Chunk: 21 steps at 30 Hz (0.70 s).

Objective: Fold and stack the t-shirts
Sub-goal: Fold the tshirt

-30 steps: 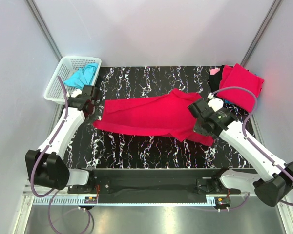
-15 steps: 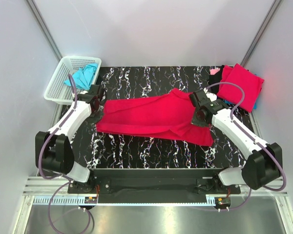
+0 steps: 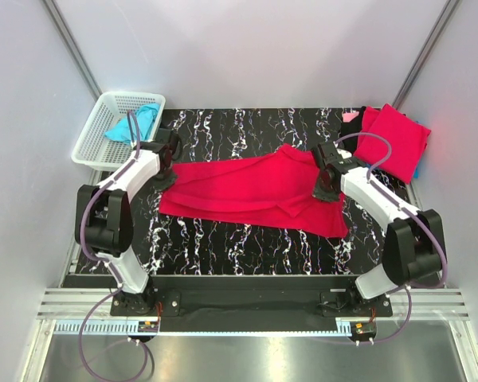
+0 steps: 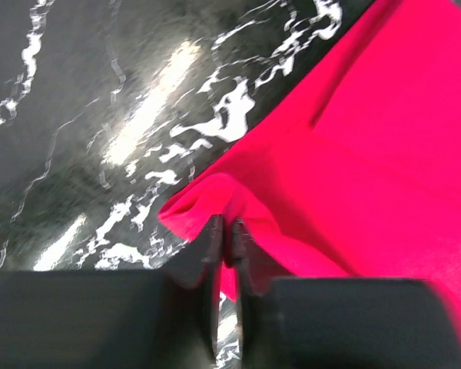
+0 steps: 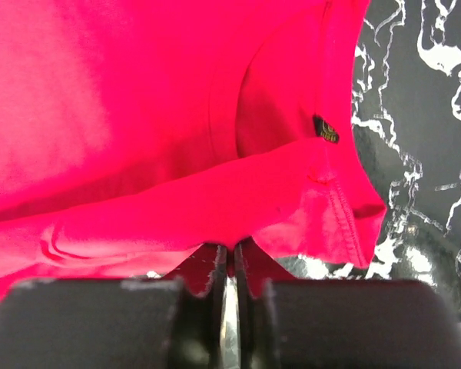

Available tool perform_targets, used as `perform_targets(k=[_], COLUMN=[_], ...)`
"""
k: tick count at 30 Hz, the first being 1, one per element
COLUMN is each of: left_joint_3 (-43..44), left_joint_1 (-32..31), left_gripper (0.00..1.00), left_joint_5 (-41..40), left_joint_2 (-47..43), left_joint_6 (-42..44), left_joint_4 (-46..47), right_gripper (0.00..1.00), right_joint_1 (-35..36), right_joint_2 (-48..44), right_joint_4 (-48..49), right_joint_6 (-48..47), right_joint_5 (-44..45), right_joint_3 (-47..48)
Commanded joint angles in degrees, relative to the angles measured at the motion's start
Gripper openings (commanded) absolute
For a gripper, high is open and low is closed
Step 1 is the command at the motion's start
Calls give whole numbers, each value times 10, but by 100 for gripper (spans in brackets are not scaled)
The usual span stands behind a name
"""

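A crimson red t-shirt (image 3: pixel 247 187) lies spread across the middle of the black marbled table (image 3: pixel 247 247). My left gripper (image 3: pixel 167 159) is at the shirt's left end and is just opening at a fold of its edge (image 4: pixel 229 231). At the shirt's right end, near the collar with its small label (image 5: pixel 325 129), my right gripper (image 3: pixel 328 185) pinches a ridge of red cloth (image 5: pixel 232 250). A folded red t-shirt (image 3: pixel 394 139) rests at the back right corner. A turquoise t-shirt (image 3: pixel 135 123) lies crumpled in the basket.
The white lattice basket (image 3: pixel 95 139) stands at the back left, beyond the table's corner. Dark and pink cloth (image 3: pixel 350 119) shows beside the folded red shirt. Grey walls enclose the table on three sides.
Both grippers have moved toward the far side of the table, drawing the red shirt's two ends with them; the left end has shifted right and back.
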Motion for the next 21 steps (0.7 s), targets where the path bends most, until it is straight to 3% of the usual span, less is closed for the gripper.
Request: perform_targets(k=[1, 2, 4, 6, 11, 15, 17, 21], left_joint_3=[28, 28, 25, 22, 3, -19, -39, -63], left_joint_1=[3, 3, 3, 3, 3, 2, -3, -17], left_gripper=[38, 54, 68, 70, 75, 75, 75, 74], left_joint_5=[6, 1, -13, -25, -22, 20, 30, 44], left_joint_2=[12, 13, 10, 6, -30, -61, -74, -94], left_joint_6=[17, 16, 11, 4, -3, 6, 7, 17], left_joint_4=[41, 50, 63, 69, 78, 75, 74, 71], right_gripper=[19, 23, 36, 44, 44, 36, 27, 24], right_joint_1=[-6, -6, -9, -11, -13, -12, -12, -12], right_joint_2=[24, 32, 39, 43, 39, 14, -4, -25], right_joint_4=[33, 37, 48, 52, 52, 49, 56, 58], right_joint_6=[-19, -22, -24, -26, -29, -25, -23, -26], right_joint_5=[5, 9, 24, 33, 24, -19, -32, -82], right_joint_3=[22, 23, 30, 36, 40, 13, -17, -56])
